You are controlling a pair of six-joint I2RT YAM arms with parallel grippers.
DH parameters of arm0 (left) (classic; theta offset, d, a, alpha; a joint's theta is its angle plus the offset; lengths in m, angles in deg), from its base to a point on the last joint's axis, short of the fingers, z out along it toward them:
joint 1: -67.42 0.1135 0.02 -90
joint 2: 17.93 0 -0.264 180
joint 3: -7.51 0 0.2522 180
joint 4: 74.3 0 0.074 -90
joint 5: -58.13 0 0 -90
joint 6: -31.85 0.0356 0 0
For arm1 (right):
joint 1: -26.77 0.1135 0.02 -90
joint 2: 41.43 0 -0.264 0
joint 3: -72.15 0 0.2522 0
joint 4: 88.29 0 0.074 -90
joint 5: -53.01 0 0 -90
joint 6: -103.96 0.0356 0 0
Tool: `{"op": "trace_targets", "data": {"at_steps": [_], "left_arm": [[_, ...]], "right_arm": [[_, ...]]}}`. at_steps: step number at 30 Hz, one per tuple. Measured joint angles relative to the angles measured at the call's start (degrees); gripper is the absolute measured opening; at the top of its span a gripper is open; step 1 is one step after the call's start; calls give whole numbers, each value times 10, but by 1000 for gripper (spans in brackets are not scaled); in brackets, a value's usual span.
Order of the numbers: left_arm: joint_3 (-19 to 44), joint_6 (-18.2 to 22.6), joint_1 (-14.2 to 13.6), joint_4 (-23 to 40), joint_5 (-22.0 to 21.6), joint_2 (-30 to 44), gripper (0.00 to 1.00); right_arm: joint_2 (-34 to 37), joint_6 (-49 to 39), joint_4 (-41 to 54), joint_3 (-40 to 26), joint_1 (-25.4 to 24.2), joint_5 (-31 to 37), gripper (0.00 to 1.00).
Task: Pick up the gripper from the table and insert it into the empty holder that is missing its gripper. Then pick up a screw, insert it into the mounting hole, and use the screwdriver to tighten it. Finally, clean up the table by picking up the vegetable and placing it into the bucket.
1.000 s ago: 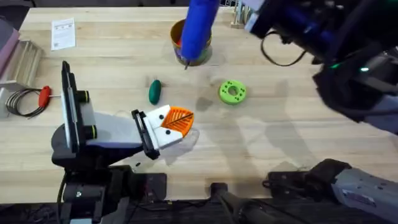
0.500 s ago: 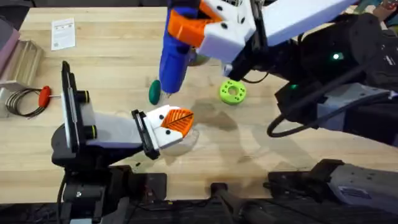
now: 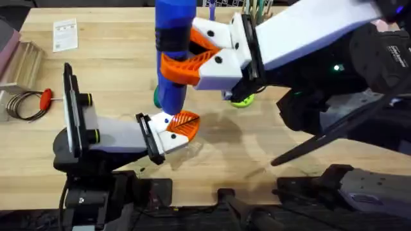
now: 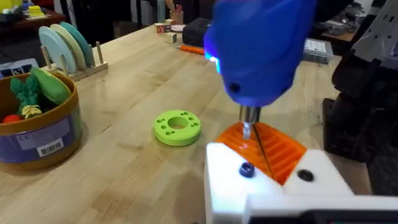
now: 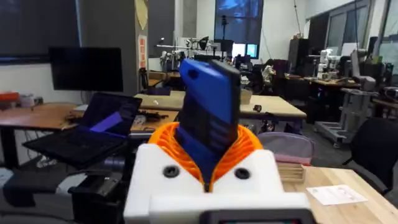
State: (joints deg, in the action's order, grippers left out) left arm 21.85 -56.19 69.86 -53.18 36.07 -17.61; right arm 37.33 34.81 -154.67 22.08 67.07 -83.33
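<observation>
Between the right gripper's (image 3: 183,54) clamped fingers: blue screwdriver (image 3: 172,58), now swung down from the bucket, tip at the orange gripper (image 4: 267,149) seated beside the left gripper's (image 3: 176,131) fingers, their spacing unclear. Tightening next.

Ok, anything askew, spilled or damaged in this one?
Nothing stands out. The right tool holds the screwdriver upright, its tip down at the orange wedge seated in the holder. Nothing looks spilled or broken.

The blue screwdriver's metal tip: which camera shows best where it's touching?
The left wrist view: the screwdriver tip meets the gripper in its holder. Overhead, the body hides the tip. The right wrist view shows its upper body.
</observation>
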Motion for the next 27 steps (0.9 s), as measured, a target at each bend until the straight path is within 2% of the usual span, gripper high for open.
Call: {"op": "trace_targets", "data": {"at_steps": [22, 27], "left_arm": [[0, 0, 0, 0, 0, 0, 9], [0, 0, 0, 0, 0, 0, 9]], "right_arm": [[1, -48, 0, 0, 23, -16, 23], [20, -48, -3, -4, 27, -16, 23]]}}
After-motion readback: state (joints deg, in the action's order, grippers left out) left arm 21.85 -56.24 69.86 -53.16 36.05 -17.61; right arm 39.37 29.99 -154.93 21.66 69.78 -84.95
